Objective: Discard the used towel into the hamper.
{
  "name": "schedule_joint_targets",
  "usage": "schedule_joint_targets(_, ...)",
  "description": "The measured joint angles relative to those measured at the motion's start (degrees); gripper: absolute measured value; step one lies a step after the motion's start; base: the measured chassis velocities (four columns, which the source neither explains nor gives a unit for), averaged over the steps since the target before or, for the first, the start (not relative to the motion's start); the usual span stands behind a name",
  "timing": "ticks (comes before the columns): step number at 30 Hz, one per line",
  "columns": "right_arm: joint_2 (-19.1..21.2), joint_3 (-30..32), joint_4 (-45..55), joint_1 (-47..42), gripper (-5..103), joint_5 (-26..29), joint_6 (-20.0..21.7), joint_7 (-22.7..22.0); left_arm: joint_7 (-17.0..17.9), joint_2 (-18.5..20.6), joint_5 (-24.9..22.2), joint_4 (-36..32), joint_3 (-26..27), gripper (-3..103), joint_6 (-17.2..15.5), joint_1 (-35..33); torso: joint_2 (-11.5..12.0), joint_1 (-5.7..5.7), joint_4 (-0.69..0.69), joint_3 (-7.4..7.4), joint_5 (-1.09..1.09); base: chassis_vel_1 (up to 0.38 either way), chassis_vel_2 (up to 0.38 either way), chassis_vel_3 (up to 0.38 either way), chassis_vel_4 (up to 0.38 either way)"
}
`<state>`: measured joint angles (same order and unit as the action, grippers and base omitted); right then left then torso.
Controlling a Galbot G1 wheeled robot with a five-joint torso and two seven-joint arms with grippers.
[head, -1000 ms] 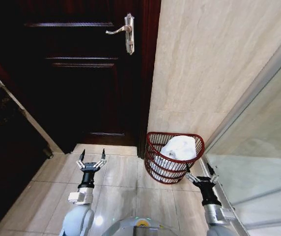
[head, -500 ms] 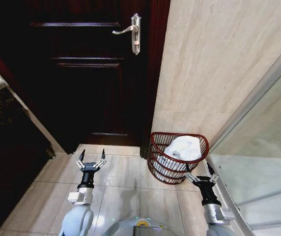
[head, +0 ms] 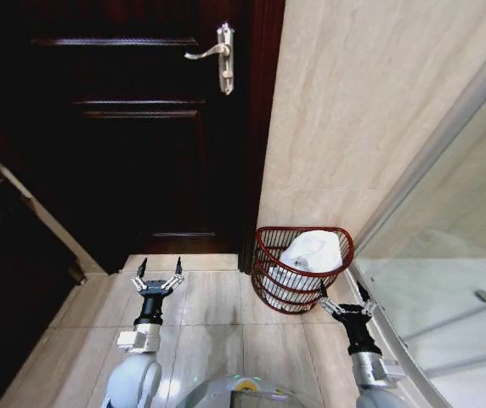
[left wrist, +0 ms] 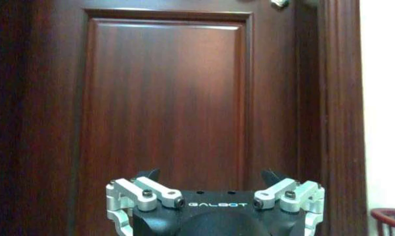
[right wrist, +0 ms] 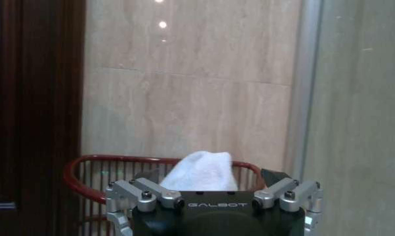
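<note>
Reddish-brown bars form the hamper (head: 302,269), which stands on the tiled floor (head: 213,310) against the beige stone wall (head: 353,110), just right of the dark wooden door (head: 141,127) with its metal handle (head: 213,55). A white towel (head: 311,252) lies inside it, its bunched top rising above the rim. The left claw (head: 159,276) hangs empty over the floor in front of the door, fingers spread. The right claw (head: 341,295) hovers just before the hamper's near side, fingers likewise spread and holding nothing. A glass shower panel (head: 455,280) stands to the right.
</note>
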<state>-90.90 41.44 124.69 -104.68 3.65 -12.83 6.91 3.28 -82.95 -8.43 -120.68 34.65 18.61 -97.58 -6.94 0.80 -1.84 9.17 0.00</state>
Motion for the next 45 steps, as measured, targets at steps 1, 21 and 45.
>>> schedule_joint_targets(1,0.0,0.0,0.0,0.0,100,0.0,0.0,0.0,0.0,0.0,0.0,-0.1,0.0,100,0.0,0.0,0.0,0.00,0.00,0.00,0.00,-0.039,-0.049,-0.150,-0.142)
schedule_joint_targets(21,-0.1,0.1,-0.2,0.1,100,0.7,-2.2,0.4,0.0,-0.3,0.1,-0.1,-0.3,100,0.2,-0.4,0.0,-0.01,0.00,0.00,0.01,0.041,-0.131,-0.283,-0.115)
schedule_joint_targets(45,-0.4,0.0,-0.5,-0.1,100,0.5,-2.7,0.5,0.0,-0.1,0.0,0.3,-0.2,100,0.7,-0.4,0.0,0.00,0.00,0.00,0.00,-0.140,-0.120,-0.110,-0.132)
